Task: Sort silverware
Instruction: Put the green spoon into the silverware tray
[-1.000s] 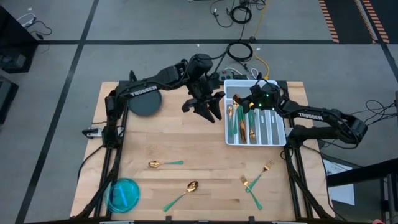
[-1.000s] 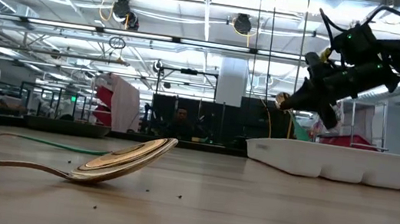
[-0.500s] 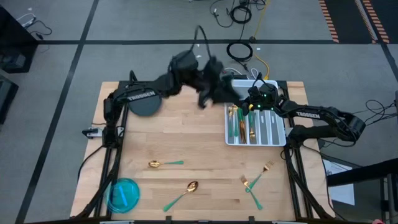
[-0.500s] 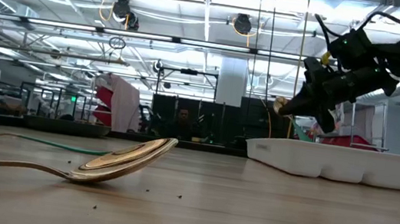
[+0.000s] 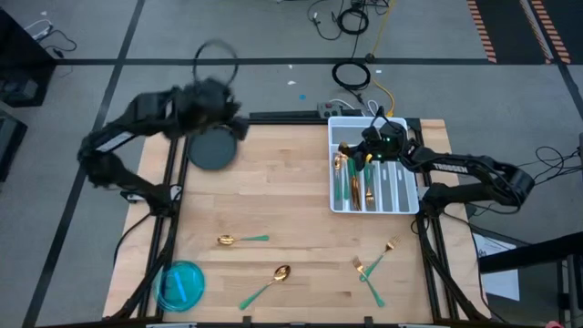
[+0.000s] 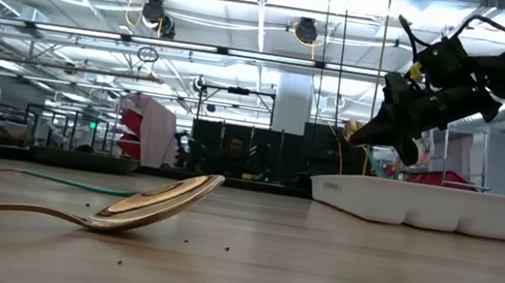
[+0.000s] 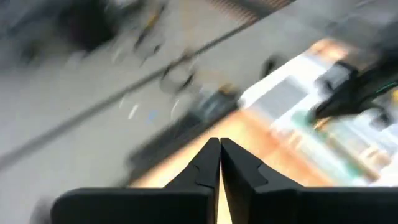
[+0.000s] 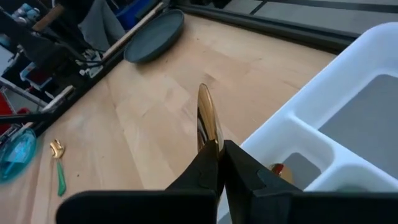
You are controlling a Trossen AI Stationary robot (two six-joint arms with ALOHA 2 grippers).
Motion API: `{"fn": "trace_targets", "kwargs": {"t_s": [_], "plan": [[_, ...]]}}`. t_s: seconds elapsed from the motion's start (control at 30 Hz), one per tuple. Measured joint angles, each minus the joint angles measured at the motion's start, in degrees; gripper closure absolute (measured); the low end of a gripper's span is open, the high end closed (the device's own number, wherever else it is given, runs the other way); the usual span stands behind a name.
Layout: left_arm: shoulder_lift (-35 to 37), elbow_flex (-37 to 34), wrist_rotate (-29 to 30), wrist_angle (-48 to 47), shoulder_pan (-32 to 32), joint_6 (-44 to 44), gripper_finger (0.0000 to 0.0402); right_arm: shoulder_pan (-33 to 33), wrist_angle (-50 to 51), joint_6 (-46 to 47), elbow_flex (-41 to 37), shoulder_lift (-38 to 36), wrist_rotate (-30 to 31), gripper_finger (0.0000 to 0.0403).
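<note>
right claw (image 5: 364, 155) clenched on a spoon (image 8: 207, 121) | over tray (image 5: 407, 202) far-left corner, bowl pointing outward | left claw (image 7: 220, 163) clenched empty, far off

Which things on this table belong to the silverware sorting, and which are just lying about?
For the job:
- gold-headed piece, gripped in the right hand
- loose spoon
- second spoon
- two forks
- sorted pieces in the white tray

Lying about:
- dark round dish
- blue round dish
- floor cables
</note>
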State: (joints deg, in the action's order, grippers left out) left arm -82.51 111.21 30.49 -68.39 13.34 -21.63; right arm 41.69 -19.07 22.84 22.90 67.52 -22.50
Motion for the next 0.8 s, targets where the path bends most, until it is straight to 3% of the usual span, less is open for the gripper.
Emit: {"fn": "trace_targets", "kwargs": {"t_s": [0.07,0.2,0.33,0.43,0.57,0.8], "plan": [[4.2,-8.7,4.8,-3.8,-2.4,-9.4,0.0376,0.0,0.0,-0.2,0.0,0.8,0.0,0.0403],[12.1,-30.3,12.1,0.6,-8.1,-25.0,0.0382,0.0,-1.9,-0.1,0.0,3.2,-0.1,0.0403],[19.1,-49.6,14.0,14.2,-11.0,-35.6,0.0395,0.0,-6.5,1.7,0.0,5.9,-0.2,0.0403],[22.3,-59.7,11.7,27.6,-12.1,-38.2,0.0397,0.0,-7.7,2.4,0.0,7.9,-0.2,0.0403],[24.0,-66.2,11.3,39.8,-12.3,-38.0,0.0389,-0.2,-8.0,2.6,0.0,10.2,-0.1,0.0403],[24.2,-66.8,13.1,42.8,-12.4,-37.5,0.0386,-0.5,-15.2,3.9,0.0,16.7,0.0,0.0403]]}}
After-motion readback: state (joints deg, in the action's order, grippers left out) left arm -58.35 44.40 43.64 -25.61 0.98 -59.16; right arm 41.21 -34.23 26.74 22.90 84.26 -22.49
